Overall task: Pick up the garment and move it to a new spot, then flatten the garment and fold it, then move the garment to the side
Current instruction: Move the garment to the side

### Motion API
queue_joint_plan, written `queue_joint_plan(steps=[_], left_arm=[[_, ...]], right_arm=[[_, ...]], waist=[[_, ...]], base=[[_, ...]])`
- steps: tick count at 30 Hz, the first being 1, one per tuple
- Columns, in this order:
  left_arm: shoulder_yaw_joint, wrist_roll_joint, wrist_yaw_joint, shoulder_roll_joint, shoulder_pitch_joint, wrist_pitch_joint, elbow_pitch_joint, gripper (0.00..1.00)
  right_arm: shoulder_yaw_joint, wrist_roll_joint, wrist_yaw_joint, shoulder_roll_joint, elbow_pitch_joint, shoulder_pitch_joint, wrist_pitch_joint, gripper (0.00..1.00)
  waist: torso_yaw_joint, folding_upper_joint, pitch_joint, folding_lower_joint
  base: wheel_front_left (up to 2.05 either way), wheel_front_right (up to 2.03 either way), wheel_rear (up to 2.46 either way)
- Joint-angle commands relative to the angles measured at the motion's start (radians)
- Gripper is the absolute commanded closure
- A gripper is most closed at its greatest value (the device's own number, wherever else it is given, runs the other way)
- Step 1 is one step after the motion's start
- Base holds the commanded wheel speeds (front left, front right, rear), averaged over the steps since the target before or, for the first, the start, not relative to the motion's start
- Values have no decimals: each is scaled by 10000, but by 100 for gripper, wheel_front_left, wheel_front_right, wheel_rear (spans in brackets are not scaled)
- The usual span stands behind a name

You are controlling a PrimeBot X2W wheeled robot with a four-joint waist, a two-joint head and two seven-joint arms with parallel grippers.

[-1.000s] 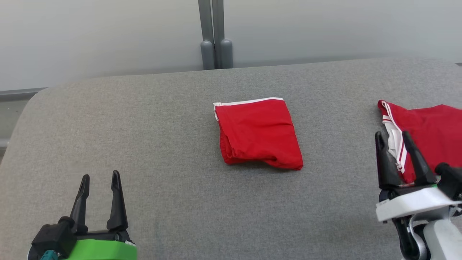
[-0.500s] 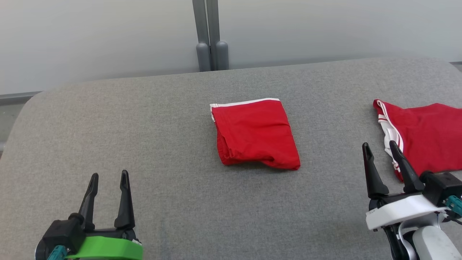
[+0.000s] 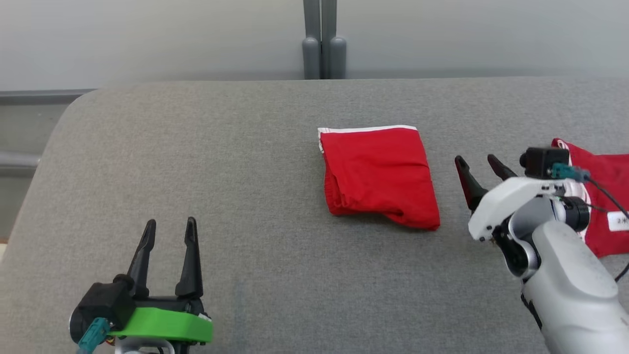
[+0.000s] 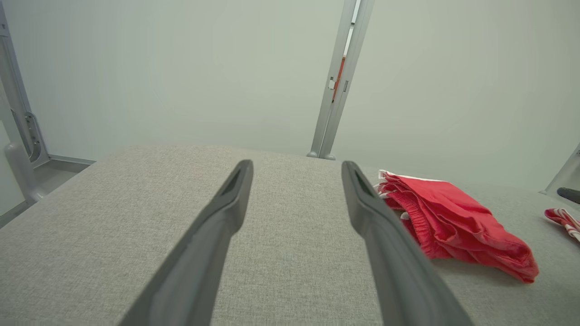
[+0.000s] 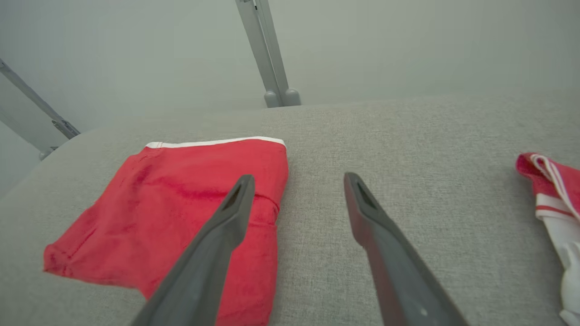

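The garment (image 3: 378, 174) is red with a white band along its far edge and lies folded into a rough square at the middle of the grey padded table (image 3: 255, 147). My right gripper (image 3: 475, 160) hovers open just right of it, empty. In the right wrist view the gripper (image 5: 299, 178) points past the garment's (image 5: 190, 199) right edge, with the left finger over the cloth. My left gripper (image 3: 170, 223) stands open and empty at the near left, well clear of the garment (image 4: 453, 217).
A second red garment with white stripes (image 3: 607, 196) lies at the table's right edge, partly behind my right arm, and shows again as the striped garment (image 5: 553, 190). A grey post (image 3: 324, 49) stands behind the table. The table's rounded far-left corner (image 3: 78, 101) drops off.
The head camera has shifted, so the whole picture moved right. My right gripper has left the striped garment at the right and come up beside the folded one. Both grippers stay open.
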Motion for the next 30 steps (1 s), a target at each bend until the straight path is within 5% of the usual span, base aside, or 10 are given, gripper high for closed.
queue_joint_plan(steps=[1, 11, 20, 21, 22, 23, 30], left_arm=[[-93, -34, -28, -2, -208, -24, 36, 0], [-637, -250, -29, -5, -764, -24, 304, 0], [-833, -368, -29, -9, -1015, -24, 472, 0], [-836, -381, -29, -9, -1031, -24, 481, 0], [-824, -387, -30, -9, -1040, -24, 498, 0], [-813, -377, -30, -9, -1039, -24, 510, 0], [-850, -207, -30, 95, -981, -24, 408, 0]], right_arm=[[36, 227, 5, -6, 283, -471, 230, 0], [317, 1342, 7, -237, 3001, -2594, 2524, 0], [231, 2301, 5, 16, 4816, -3030, 3408, 0], [264, 2391, 5, 39, 4854, -3001, 3349, 24], [311, 2503, 5, 49, 4864, -2967, 3226, 70], [346, 2574, 5, 67, 4874, -2930, 3122, 100], [818, 3001, 4, -12, 4574, -2757, 2079, 100]], waist=[[500, 0, 381, 0], [1527, 0, 1184, 0], [1911, 0, 1537, 0], [1910, 0, 1543, 0], [1892, 0, 1531, 0], [1859, 0, 1505, 0], [1216, 0, 1036, 0]], base=[[0, 0, 0], [0, 0, 0], [0, 0, 0], [0, 0, 0], [0, 0, 0], [0, 0, 0], [0, 0, 0]])
